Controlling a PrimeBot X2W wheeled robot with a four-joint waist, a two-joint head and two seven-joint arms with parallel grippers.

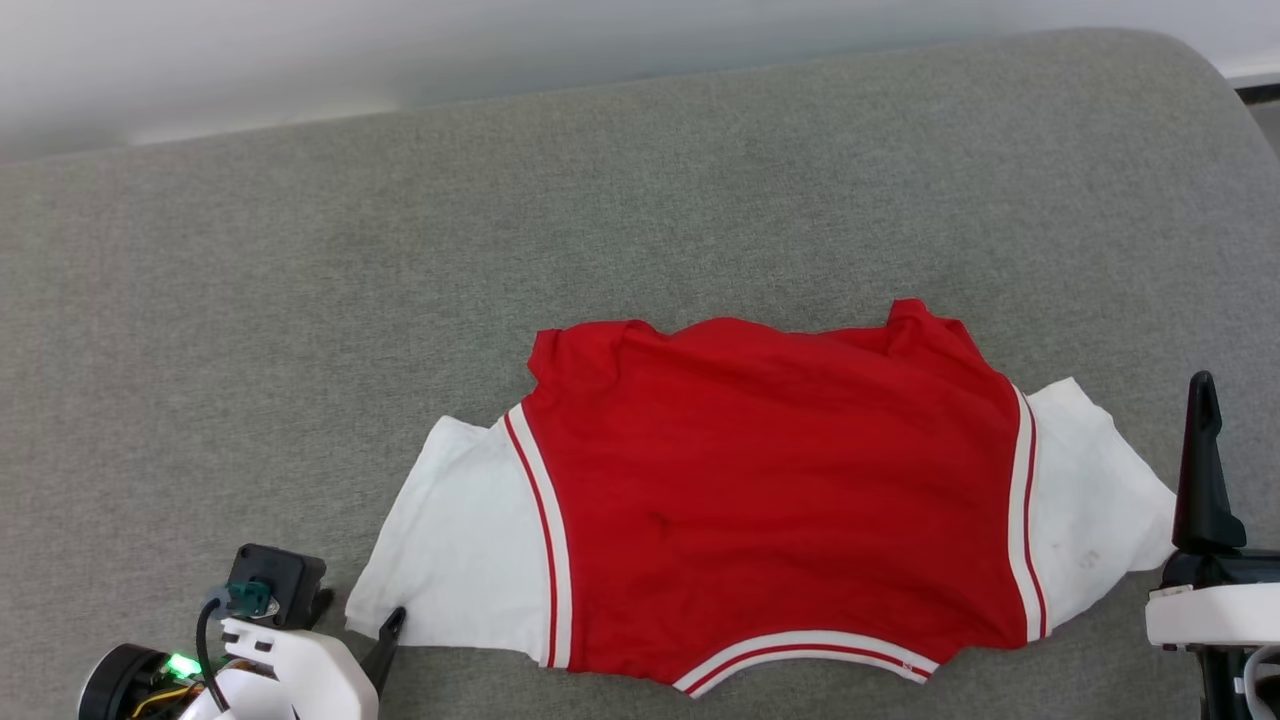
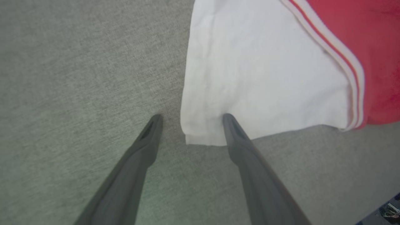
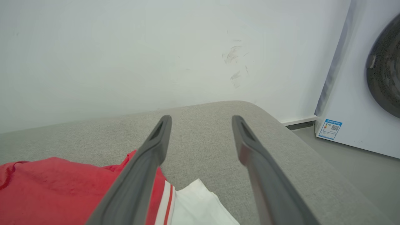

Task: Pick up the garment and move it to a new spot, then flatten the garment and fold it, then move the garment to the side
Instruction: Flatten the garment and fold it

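The garment [image 1: 770, 500] lies spread on the grey cushioned surface [image 1: 600, 200], red body in the middle, a white sleeve on each side, curved striped trim at the near edge. My left gripper [image 1: 365, 615] is at the left sleeve's near corner and open. In the left wrist view the left gripper [image 2: 191, 118] straddles that sleeve corner [image 2: 200, 134], one fingertip [image 2: 228, 120] over the white cloth, the other over the grey surface. My right gripper [image 1: 1210, 420] stands just right of the right sleeve [image 1: 1090, 500]. It is open [image 3: 201, 120], empty, and raised above the surface.
A white wall [image 3: 125, 47] runs behind the surface. The surface's right end [image 3: 281, 131] curves down to the floor, where a white washing machine [image 3: 359, 93] stands. Bare grey surface lies beyond and left of the garment.
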